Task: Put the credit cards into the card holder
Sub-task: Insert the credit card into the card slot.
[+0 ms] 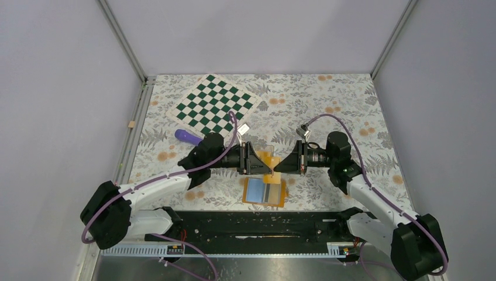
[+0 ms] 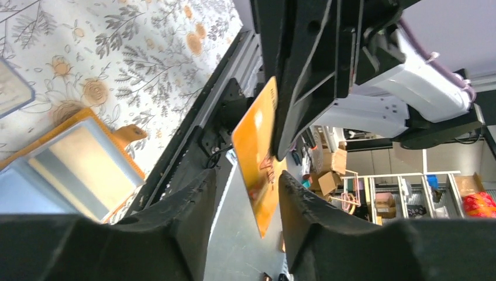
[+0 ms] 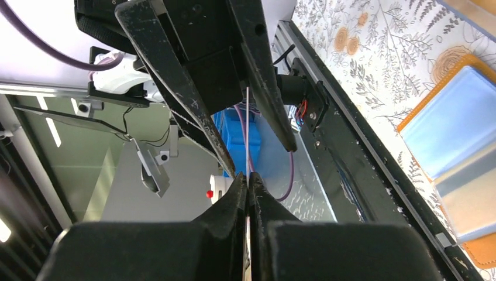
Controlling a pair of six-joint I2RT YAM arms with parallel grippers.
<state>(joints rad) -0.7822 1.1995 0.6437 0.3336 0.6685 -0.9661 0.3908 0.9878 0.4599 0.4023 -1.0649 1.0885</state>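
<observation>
An orange credit card (image 1: 269, 161) hangs in the air between my two grippers, above the table. My right gripper (image 3: 247, 182) is shut on it; the card (image 3: 247, 126) shows there edge-on as a thin line running out from the pinched fingertips. My left gripper (image 2: 247, 188) is open, its fingers standing either side of the card (image 2: 256, 153) with a gap on the left. The card holder (image 1: 266, 192) lies open on the table just below, orange-rimmed with light-blue and grey inside, also seen in the left wrist view (image 2: 76, 167) and the right wrist view (image 3: 462, 146). A clear tray with orange cards in it lies on the cloth.
A green-and-white chessboard (image 1: 215, 105) lies at the back of the floral cloth. A purple object (image 1: 188, 136) rests beside the left arm. The black mounting rail (image 1: 263, 225) runs along the near edge, close to the card holder.
</observation>
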